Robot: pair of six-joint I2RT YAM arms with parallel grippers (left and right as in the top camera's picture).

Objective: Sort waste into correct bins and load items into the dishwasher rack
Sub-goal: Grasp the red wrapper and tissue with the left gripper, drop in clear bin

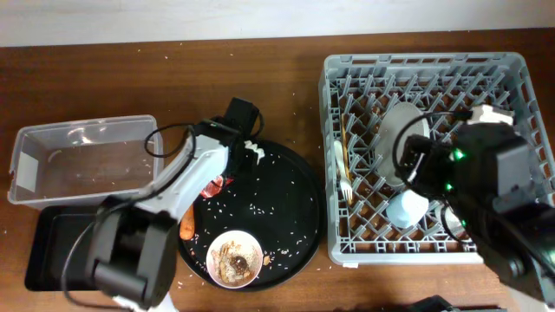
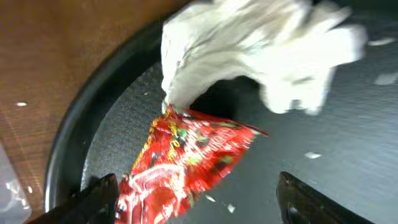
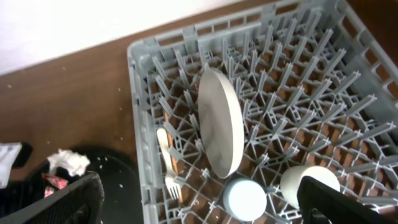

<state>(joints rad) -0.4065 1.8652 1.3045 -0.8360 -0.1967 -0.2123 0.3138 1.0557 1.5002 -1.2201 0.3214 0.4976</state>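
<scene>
Left gripper [image 2: 196,202]: fingers spread wide, hanging over the left part of the round black tray [image 1: 299,186], with the wrapper's lower end lying between them and untouched.
Clear plastic tub [image 1: 82,160]: left of the round tray, close beside it; a few pale specks lie inside.
Shallow black tray [image 1: 48,251]: left of the round tray's near half; the left arm's base covers its right end.
Shiny red wrapper [image 2: 186,155]: crinkled foil with printed colours, lying flat on the round tray near its left rim.
Crumpled white tissue [image 2: 249,50]: on the round tray, touching the wrapper's upper tip.
Small orange carrot [image 1: 187,224]: at the round tray's left rim, partly behind the arm.
White bowl [image 1: 235,257]: on the round tray's near edge, holding brownish food scraps [image 1: 234,258].
Rice grains [image 1: 260,208]: scattered across the round tray.
Dishwasher rack [image 1: 425,61]: grey pegged crate just right of the round tray.
White plastic fork [image 3: 168,163]: lying in the rack's side nearest the round tray.
White plate [image 3: 221,121]: standing on edge between pegs, farther from the round tray than the fork.
Light blue cup [image 3: 244,198], cream cup [image 3: 309,180]: mouth-down, just inside the frame's lower edge.
Right gripper [image 3: 199,208]: fingers spread, holding nothing, above the rack.
Hard to tell: chopsticks; only a thin brown sliver shows beside the fork.
</scene>
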